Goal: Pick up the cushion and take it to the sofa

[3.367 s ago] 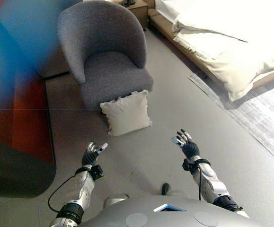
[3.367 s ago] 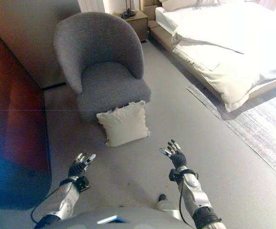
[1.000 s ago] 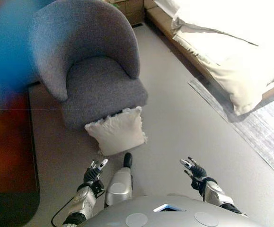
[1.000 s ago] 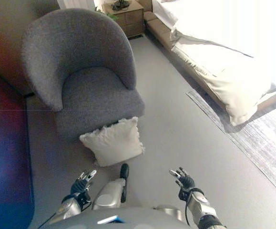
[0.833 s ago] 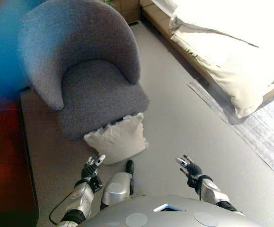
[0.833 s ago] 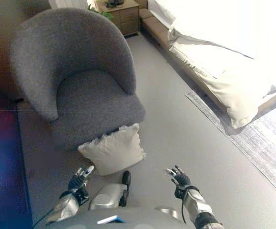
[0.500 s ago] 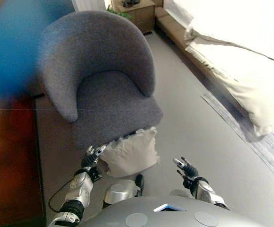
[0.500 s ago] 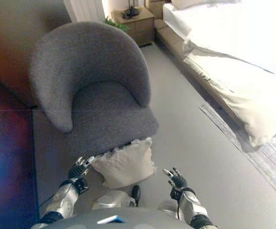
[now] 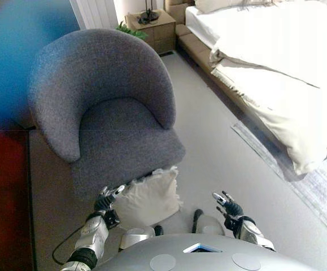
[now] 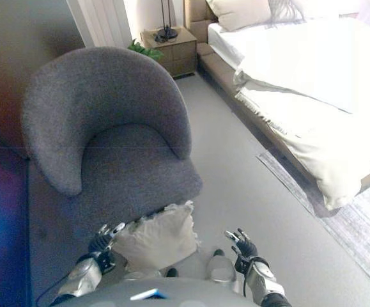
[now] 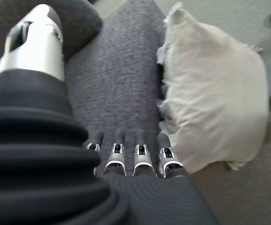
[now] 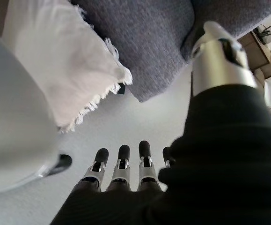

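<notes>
A cream fringed cushion [image 9: 148,198] stands on the floor, leaning against the front of a grey armchair [image 9: 109,116]. It also shows in the left wrist view [image 11: 210,108] and the right wrist view [image 12: 55,70]. My left hand [image 9: 105,199] is open, just left of the cushion's edge, not holding it. My right hand [image 9: 228,205] is open and empty, well to the right of the cushion, above the floor. The lower edge of the cushion shows just clear of my body.
A bed [image 9: 276,68] with white bedding stands at the right, with a pale rug [image 9: 321,192] beside it. A wooden nightstand [image 9: 152,28] with a lamp and a plant stands behind the armchair. A dark red-brown cabinet [image 9: 2,192] runs along the left.
The camera has come closer to the armchair and cushion and tilted up. My left hand now sits right beside the cushion's left edge; the right hand stays out to the right.
</notes>
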### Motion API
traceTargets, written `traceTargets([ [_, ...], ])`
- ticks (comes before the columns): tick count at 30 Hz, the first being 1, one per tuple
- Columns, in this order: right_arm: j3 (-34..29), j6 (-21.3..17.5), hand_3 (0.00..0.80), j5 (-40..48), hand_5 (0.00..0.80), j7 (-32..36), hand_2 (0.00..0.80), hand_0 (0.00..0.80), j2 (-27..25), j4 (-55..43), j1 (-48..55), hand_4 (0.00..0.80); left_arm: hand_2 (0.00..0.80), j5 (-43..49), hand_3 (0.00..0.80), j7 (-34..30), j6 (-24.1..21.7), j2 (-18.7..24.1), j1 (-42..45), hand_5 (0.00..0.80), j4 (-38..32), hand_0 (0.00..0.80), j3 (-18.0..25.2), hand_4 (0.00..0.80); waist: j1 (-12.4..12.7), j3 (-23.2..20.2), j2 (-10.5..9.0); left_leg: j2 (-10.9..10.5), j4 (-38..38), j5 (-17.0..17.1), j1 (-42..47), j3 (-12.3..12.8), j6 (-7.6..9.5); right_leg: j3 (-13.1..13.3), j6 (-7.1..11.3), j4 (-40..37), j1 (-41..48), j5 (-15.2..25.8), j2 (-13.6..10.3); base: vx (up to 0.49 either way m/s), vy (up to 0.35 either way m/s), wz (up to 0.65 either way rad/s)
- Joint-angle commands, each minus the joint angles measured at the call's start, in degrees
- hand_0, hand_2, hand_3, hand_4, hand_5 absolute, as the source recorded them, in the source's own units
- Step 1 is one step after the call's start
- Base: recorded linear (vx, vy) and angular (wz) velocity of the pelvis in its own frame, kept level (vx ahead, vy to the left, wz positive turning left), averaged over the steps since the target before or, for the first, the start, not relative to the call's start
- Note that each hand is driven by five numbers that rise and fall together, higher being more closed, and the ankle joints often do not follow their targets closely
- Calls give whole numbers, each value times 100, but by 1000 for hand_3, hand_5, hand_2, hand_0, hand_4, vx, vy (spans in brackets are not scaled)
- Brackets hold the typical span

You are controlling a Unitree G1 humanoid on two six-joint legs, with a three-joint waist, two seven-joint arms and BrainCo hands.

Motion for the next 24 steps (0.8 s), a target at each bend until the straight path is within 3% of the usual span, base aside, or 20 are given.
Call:
traceTargets([
  [1, -33, -109, 0, -167, 0, 77, 0, 0, -141, -62, -361, 0, 0, 255, 0, -70, -155, 85, -393, 0, -109, 0, 232, 0, 69, 104, -19, -77, 300, -95, -195, 103, 126, 137, 309, -162, -190, 611, -131, 208, -189, 5],
  [5, 110, -123, 0, -574, 0, -46, 0, 0, -181, 32, -357, 0, 0, 86, 0, -161, -29, 0, -474, 0, 9, 0, 244, 0, 55, 98, -71, 154, 506, -110, -288, 235, -17, 28, 238, -162, -38, 415, -56, 165, -187, 15],
  [9, 216, -180, 0, -867, 0, -201, 0, 0, -248, 4, -380, 0, 0, 379, 0, -106, -28, -49, -608, 0, 119, 0, 168, 0, -27, 139, -107, 332, 1107, -187, -447, 673, -151, -243, 87, -23, -10, 231, -81, 94, -106, 31],
  [11, 271, -199, 0, -984, 0, -473, 0, 0, -332, -92, -407, 0, 0, 473, 0, 6, -25, -66, -715, 0, 191, 0, 58, 0, -69, 224, -44, 638, 1496, 259, -814, 870, -326, -356, -31, 122, 38, 72, -73, 49, -10, 42],
  [12, 286, -245, 0, -1097, 0, -560, 0, 0, -387, -97, -465, 0, 0, 469, 0, 59, -29, -85, -772, 0, 213, 0, -5, 0, -64, 283, 12, 767, 1391, 426, -920, 851, -399, -365, -41, 204, 45, 4, -87, 6, 116, 64],
  [16, 532, -579, 0, -1438, 0, -786, 0, 0, -731, 134, -1162, 0, 0, 311, 0, 391, -225, -170, -1196, 0, 345, 0, -282, 0, 113, 648, 357, 1061, 684, 1200, -1517, 421, -629, -266, -57, 607, -331, -281, -122, -158, 213, 26],
  [21, 909, -491, 0, -1587, 0, -1192, 0, 0, -955, 91, -2220, 0, 0, 130, 0, 758, -441, -21, -1989, 0, 492, 0, -446, 0, 132, 1252, 341, 834, 1533, 603, -2572, 711, -465, -240, 115, 1663, -1653, -261, -687, -282, 166, -13],
  [24, 961, -348, 0, -1667, 0, -1311, 0, 0, -1075, -267, -2380, 0, 0, -50, 0, 849, -597, 80, -2065, 0, 199, 0, -444, 0, 130, 1476, 306, 778, 2096, 355, -3084, 801, -423, -140, 173, 1857, -2026, -220, -814, -130, 84, -5],
])
